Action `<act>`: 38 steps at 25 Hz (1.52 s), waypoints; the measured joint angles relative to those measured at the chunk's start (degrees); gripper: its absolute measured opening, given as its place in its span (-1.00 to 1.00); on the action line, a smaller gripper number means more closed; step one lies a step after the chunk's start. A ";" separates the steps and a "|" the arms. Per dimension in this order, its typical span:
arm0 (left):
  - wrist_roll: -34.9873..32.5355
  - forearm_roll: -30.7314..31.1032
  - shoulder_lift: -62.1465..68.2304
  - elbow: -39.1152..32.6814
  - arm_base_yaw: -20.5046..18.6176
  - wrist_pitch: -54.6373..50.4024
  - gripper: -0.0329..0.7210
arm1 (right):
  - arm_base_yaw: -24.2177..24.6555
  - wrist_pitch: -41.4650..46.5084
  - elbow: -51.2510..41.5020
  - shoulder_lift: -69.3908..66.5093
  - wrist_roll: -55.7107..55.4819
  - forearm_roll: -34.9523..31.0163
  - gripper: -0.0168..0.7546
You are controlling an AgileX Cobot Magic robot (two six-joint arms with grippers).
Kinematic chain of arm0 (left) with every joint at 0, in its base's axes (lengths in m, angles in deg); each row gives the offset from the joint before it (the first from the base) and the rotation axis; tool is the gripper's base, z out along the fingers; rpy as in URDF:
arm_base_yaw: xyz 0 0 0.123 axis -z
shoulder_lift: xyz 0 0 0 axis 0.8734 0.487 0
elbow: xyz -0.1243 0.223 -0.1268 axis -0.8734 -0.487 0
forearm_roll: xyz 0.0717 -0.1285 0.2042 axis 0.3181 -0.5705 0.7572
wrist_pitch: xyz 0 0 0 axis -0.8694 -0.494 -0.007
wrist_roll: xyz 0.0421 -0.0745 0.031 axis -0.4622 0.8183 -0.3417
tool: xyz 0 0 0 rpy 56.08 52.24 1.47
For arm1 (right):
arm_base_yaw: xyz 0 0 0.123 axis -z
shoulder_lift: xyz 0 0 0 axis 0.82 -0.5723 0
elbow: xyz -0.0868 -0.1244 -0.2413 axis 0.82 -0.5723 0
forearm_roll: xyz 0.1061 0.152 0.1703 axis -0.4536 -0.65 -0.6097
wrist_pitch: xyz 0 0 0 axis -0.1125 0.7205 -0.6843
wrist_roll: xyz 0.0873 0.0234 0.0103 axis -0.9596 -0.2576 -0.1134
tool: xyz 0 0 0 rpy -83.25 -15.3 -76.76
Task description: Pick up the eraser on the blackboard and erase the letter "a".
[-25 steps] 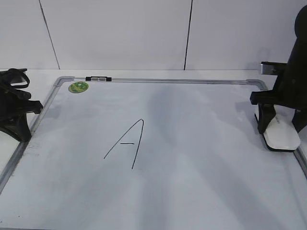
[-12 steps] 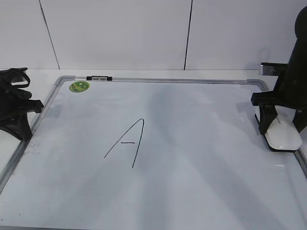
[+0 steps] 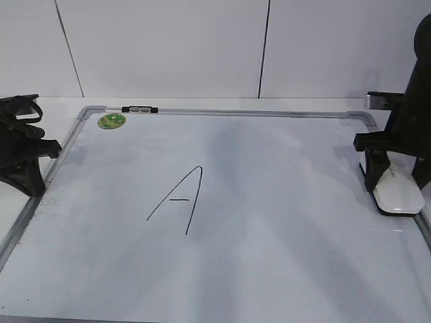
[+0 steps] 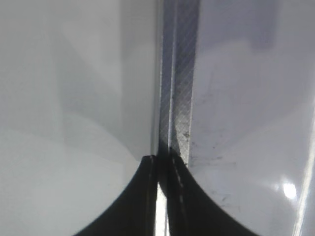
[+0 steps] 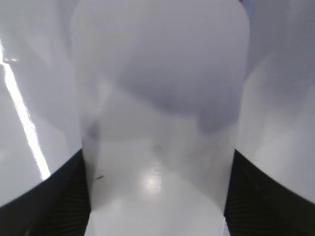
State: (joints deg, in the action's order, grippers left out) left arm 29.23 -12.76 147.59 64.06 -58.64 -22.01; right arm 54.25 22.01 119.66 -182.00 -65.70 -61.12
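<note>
Shifted slightly right since earlier frame: right gripper, clamped on eraser at blackboard right edge. Left gripper pinched together, idle at left frame. Only capital A visible (no lowercase "a"). Keep felt flat, press evenly, erase capital.

A handwritten black capital "A" stands on the blackboard; nothing else is legible.
</note>
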 joint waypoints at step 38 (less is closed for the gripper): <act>0.00 0.00 0.00 0.00 0.00 0.43 -0.89 | 0.13 0.01 2.29 0.14 1.99 -0.58 0.60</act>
State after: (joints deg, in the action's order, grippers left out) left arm 29.23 -12.76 147.59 64.06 -58.64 -21.59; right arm 54.38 22.02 121.95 -181.87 -63.70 -61.70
